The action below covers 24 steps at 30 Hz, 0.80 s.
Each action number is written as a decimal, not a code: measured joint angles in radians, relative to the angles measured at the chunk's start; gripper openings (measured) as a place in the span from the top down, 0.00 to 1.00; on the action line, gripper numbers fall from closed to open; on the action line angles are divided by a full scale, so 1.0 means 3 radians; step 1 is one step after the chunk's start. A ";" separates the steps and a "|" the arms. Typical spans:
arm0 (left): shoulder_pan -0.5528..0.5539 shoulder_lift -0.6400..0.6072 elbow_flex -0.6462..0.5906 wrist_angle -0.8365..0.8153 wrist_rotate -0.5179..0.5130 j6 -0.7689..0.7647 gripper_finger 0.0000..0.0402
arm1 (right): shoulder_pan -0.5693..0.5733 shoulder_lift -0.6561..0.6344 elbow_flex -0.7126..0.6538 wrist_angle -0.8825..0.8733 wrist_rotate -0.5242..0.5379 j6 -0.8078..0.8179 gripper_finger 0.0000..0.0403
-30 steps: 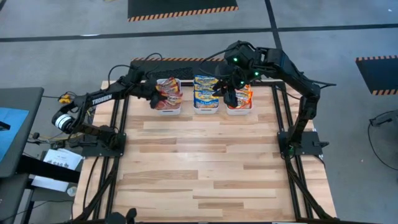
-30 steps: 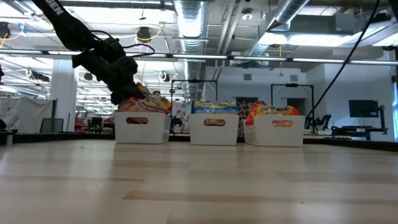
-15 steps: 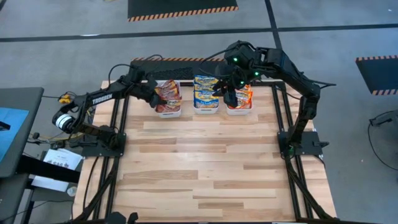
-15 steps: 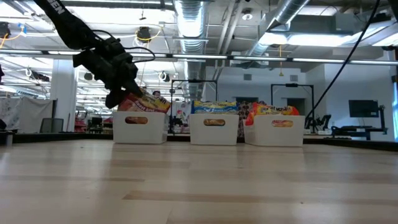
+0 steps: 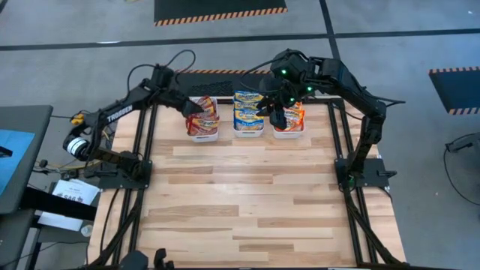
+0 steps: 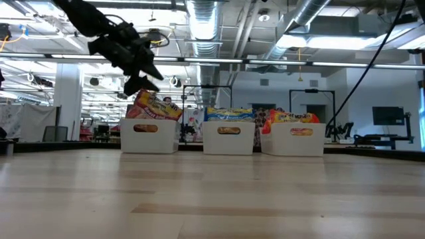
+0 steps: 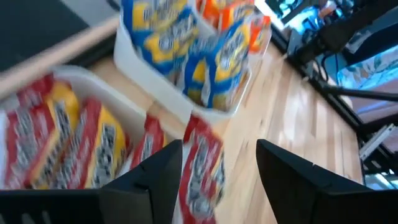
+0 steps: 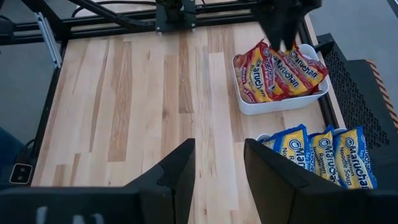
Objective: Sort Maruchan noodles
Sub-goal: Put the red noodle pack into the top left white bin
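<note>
- while the left arm hangs above the back-left corner of the table (image 5: 247, 217), its left gripper (image 6: 147, 74) sits raised over the left bin (image 6: 150, 136), fingers spread and holding nothing, as the left wrist view shows with a clear gap between them.
- red noodle packets (image 5: 202, 120) fill that left bin, some poking up over its rim; in the low view one leans at a tilt above the white wall.
- moving across, the middle bin (image 6: 229, 137) carries the blue noodle packets (image 5: 248, 110), stacked in a neat row with yellow print.
- next along, the right bin (image 6: 297, 139) has the orange noodle packets (image 6: 290, 118) showing just over its edge.
- over that right bin hovers the right gripper (image 5: 275, 114), and the right wrist view shows its two fingers parted, nothing between them, looking across bare boards toward the red and blue packets.
- all three bins stand side by side in a line at the far edge of the table, near one another but apart.
- underfoot it's pale wood planking, light and darker strips mixed, framed by black rails on both sides.
- beyond the table, the low view takes in a big open hall: silver ducts (image 6: 206, 16) overhead, strip lights, white columns, a dark monitor (image 6: 385, 116) off to the right.
- grey floor surrounds the table, with black mats edged in orange stripes (image 5: 221, 13).
</note>
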 joint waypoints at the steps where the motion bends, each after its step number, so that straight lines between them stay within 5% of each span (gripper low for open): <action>1: -0.0003 -0.0001 0.0050 0.0011 -0.0009 -0.0005 0.52 | 0.0000 0.0000 0.0000 0.0000 0.0000 0.0000 0.60; 14: -0.0457 0.0108 0.0108 -0.0829 -0.0251 0.0287 0.52 | 0.0004 -0.0001 0.0000 0.0003 -0.0001 0.0000 0.60; 24: -0.0676 0.0159 0.0108 -0.1055 -0.0775 0.0357 0.52 | 0.0004 0.0000 0.0000 0.0014 -0.0001 0.0001 0.60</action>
